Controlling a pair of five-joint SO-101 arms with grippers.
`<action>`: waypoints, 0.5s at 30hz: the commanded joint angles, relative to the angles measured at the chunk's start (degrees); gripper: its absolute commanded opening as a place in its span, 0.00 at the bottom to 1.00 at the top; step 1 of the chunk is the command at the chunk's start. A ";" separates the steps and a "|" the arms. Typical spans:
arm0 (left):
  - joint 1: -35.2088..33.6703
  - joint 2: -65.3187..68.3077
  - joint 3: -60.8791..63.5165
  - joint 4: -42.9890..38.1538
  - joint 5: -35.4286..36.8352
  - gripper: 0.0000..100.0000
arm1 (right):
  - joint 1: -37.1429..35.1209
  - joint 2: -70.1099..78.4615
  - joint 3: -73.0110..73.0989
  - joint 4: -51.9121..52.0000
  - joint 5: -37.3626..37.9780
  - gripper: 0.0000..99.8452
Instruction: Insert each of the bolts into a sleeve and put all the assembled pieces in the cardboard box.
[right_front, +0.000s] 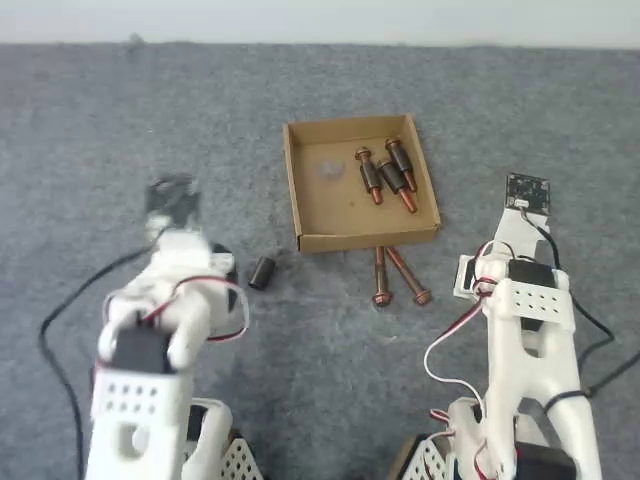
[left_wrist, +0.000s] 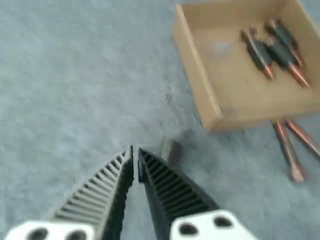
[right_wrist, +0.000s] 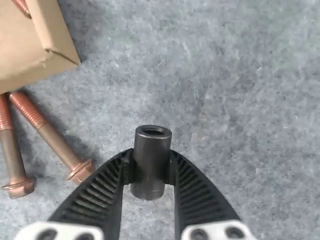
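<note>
You had open carpet (right_front: 90, 120) across the upper left of the high view and down its right edge. The cardboard box (right_front: 368, 238) stood at centre, its walls barring any low sideways pass. Its left half lay bare, while three assembled pieces (right_front: 372, 178) crowded its right. Just below its near wall two bolts (right_front: 380, 272) lay in a narrow V, and a loose sleeve (right_front: 262, 272) lay off its lower left corner.

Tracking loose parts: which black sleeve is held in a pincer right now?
The short black metal sleeve clamped in the right pincer. The other bare sleeve lies on the grey carpet; three more sit on copper bolts in the cardboard box.
</note>
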 joint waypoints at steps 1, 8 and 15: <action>9.93 14.15 -10.15 3.08 0.97 0.01 | 0.84 -2.77 -0.18 -0.84 -0.53 0.01; 25.23 25.58 -13.58 -5.10 14.77 0.01 | 4.88 -2.68 -0.09 -2.51 -0.44 0.01; 32.26 34.37 -11.47 -21.63 23.30 0.01 | 5.49 -2.68 -0.09 -2.59 -0.44 0.01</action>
